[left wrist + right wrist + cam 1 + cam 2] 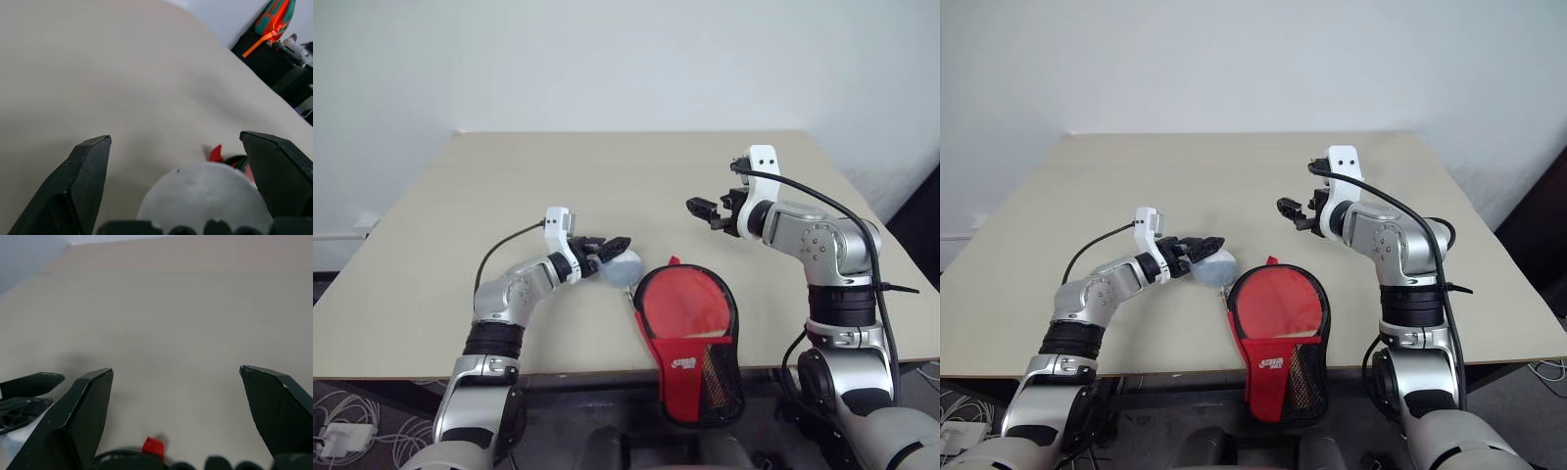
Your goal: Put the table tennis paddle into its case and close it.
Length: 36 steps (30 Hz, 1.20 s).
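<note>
The case point(683, 364) lies at the table's front edge, red with a white logo, a black zipper rim and a black mesh pocket hanging past the edge. Inside its round rim shows a red face with a sliver of light wood point(713, 336), the table tennis paddle point(685, 311). A small red tab point(153, 446) sticks up at the rim's far end. My left gripper point(617, 245) is open at the case's left rim, with a pale grey rounded piece point(200, 196) between its fingers; whether that belongs to the case I cannot tell. My right gripper point(700, 208) hovers open behind the case.
The beige table point(607, 176) stretches back to a white wall. The case overhangs the front edge point(587, 370). Cables and a white adapter point(342, 438) lie on the floor at the left. Bags point(274, 24) stand beyond the table's right side.
</note>
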Each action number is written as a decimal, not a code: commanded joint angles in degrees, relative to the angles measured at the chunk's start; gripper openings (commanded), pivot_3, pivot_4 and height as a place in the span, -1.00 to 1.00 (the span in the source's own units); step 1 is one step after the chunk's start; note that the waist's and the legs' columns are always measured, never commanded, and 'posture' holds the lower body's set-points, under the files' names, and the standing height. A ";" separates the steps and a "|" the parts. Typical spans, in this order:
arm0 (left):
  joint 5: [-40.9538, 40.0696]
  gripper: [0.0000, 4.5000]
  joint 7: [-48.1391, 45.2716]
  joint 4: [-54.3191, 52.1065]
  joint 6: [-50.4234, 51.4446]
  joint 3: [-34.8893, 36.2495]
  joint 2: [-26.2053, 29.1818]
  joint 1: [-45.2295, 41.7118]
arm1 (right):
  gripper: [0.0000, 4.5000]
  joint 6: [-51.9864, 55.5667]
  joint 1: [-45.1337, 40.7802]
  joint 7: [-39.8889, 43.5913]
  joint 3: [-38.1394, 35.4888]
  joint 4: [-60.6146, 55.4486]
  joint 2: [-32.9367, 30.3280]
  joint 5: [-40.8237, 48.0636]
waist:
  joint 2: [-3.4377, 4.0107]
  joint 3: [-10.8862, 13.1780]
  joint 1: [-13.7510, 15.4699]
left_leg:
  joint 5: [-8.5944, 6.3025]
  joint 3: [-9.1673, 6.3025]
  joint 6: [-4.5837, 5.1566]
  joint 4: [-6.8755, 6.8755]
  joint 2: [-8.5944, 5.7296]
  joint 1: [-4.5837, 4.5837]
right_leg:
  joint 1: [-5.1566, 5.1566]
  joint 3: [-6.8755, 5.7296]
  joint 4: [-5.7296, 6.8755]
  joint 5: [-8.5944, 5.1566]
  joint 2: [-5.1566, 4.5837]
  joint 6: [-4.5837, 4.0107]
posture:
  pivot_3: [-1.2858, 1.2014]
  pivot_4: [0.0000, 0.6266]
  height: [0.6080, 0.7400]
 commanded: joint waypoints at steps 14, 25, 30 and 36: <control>2.90 0.99 -3.70 -14.78 7.37 -0.12 1.99 10.02 | 1.00 0.89 0.07 -0.21 -1.42 -4.62 0.01 1.03 | 0.00 0.00 -0.10 | 0.00 -0.03 0.01 0.04 0.01 0.09 | 0.08 0.00 0.08 0.00 0.00 0.00 | 0.03 -1.00 1.00; 3.00 0.45 -2.27 -15.50 7.39 1.78 0.93 10.97 | 1.00 0.72 1.16 1.84 -0.16 -4.69 -2.27 0.45 | 0.00 -0.01 -0.05 | 0.00 -0.04 0.01 0.07 0.01 0.13 | 0.13 -0.02 0.07 0.00 0.00 0.00 | 0.03 -1.00 1.00; 2.68 -0.32 -2.23 -16.00 7.53 1.91 0.33 10.91 | 1.00 1.10 1.57 1.64 0.19 -5.55 -1.76 0.64 | 0.00 -0.01 -0.05 | 0.00 -0.04 0.01 0.07 0.01 0.16 | 0.16 -0.02 0.07 0.00 0.00 0.00 | 0.03 -1.00 1.00; 2.82 -0.89 -2.82 -16.33 7.79 1.66 0.56 11.08 | 1.00 1.69 1.53 1.46 0.23 -6.45 -1.46 0.80 | 0.00 -0.01 -0.03 | 0.00 -0.04 0.01 0.07 0.01 0.16 | 0.17 -0.02 0.07 0.00 0.00 0.00 | 0.03 -1.00 1.00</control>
